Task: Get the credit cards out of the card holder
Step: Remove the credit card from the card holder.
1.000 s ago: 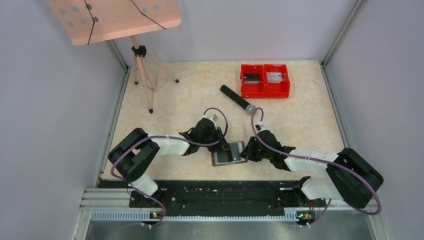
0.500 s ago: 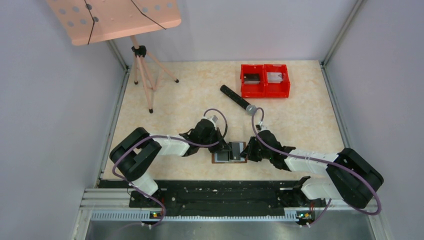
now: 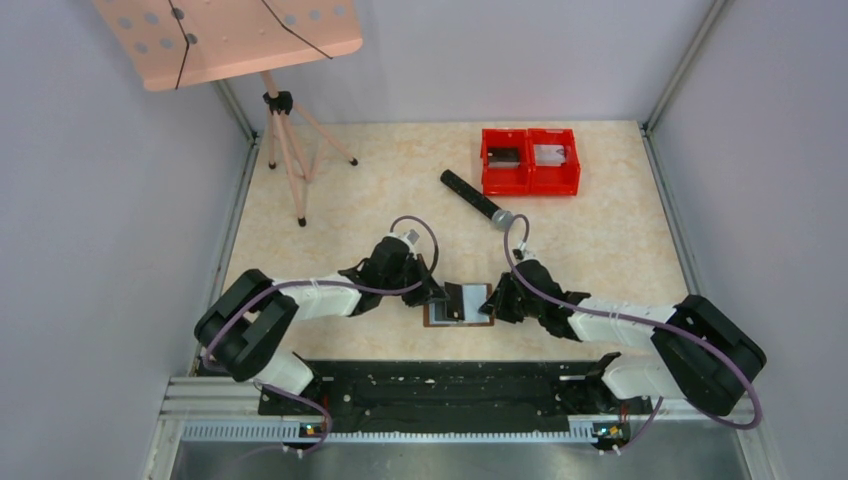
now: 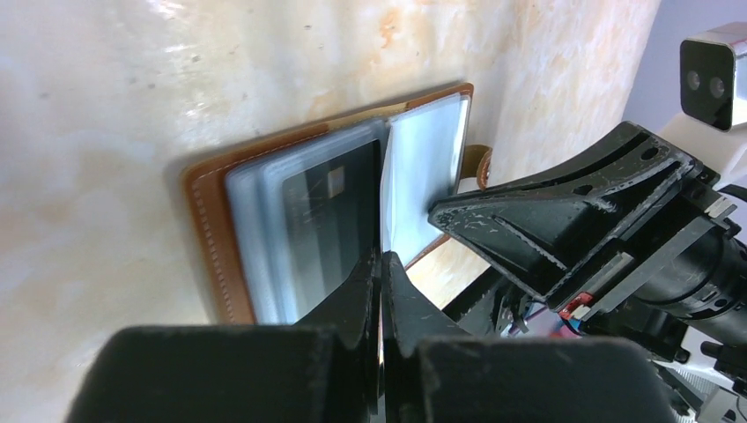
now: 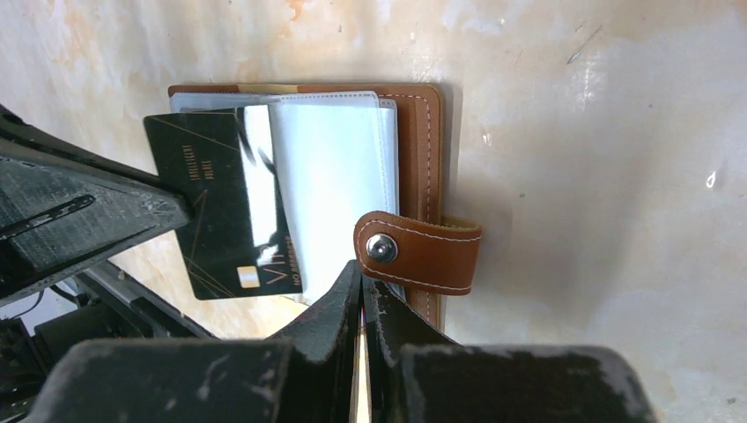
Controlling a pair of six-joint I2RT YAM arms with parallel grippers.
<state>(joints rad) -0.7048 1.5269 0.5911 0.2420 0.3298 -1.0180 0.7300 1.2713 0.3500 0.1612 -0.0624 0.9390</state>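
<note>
The brown leather card holder [image 3: 458, 322] lies open on the table between my two grippers, and its snap tab [image 5: 421, 254] is folded over one edge. My left gripper [image 4: 380, 264] is shut on the edge of a black credit card [image 5: 225, 207]. The card sticks partly out of the grey-blue pockets [image 4: 264, 229] and overhangs the holder's edge. My right gripper [image 5: 362, 286] is shut, with its tips pressing on the white inner leaf [image 5: 330, 176] beside the tab. In the top view, my left gripper [image 3: 437, 293] is just left of the holder and my right gripper [image 3: 497, 300] just right of it.
Red twin bins [image 3: 530, 161] stand at the back right. A black bar-shaped object [image 3: 474, 197] lies between them and the arms. A tripod stand [image 3: 289, 150] with a pink perforated board [image 3: 230, 35] is at the back left. The table's near edge is just below the holder.
My left gripper has drawn back to the left, and the black card has slid further out of the holder. The right gripper has stayed in place on the holder.
</note>
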